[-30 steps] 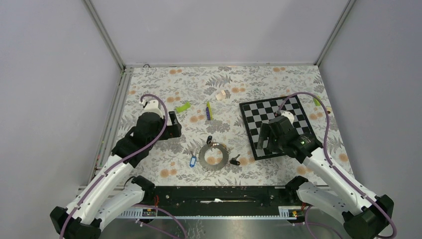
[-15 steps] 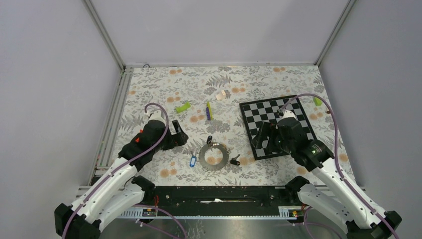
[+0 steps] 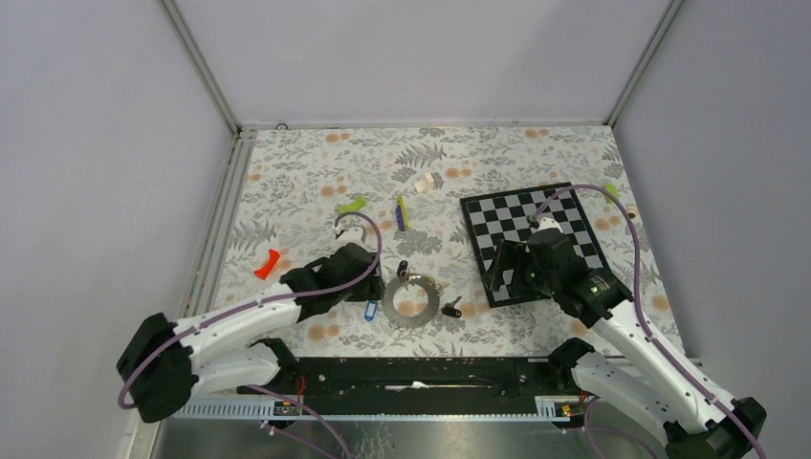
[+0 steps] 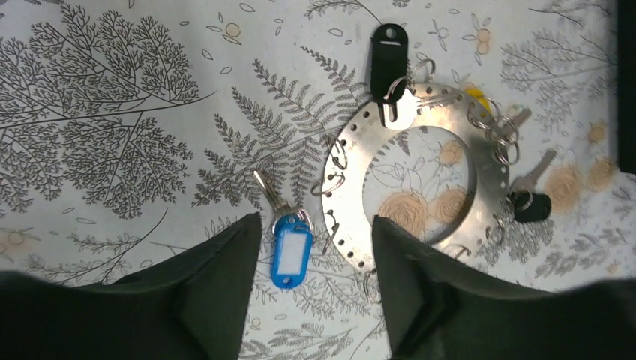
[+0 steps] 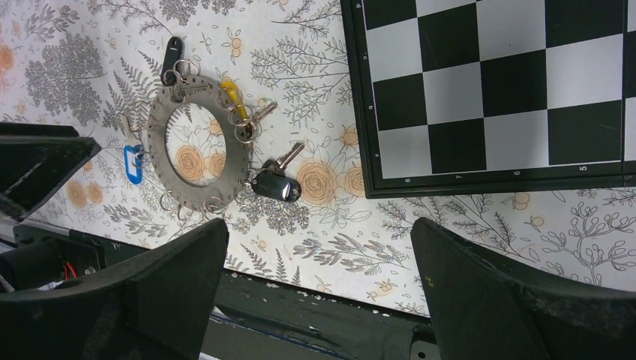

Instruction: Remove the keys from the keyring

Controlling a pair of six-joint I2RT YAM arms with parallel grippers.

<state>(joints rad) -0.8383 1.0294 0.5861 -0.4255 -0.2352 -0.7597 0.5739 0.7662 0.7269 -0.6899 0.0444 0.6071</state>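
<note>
Fingers (image 4: pixel 214 296) of left gripper (image 4: pixel 315 223) spread, now swung over blue key (image 4: pixel 291 252) beside keyring (image 4: pixel 349 166); right gripper (image 5: pixel 319 229) likewise agape.

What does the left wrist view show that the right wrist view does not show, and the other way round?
Only the left wrist view shows both fingers of the open left end effector, on either side of the blue key. Only the right wrist view shows the chessboard and the open right end effector. Both show the keyring, the blue key beside it, a black key, a second black key and a yellow key.
</note>
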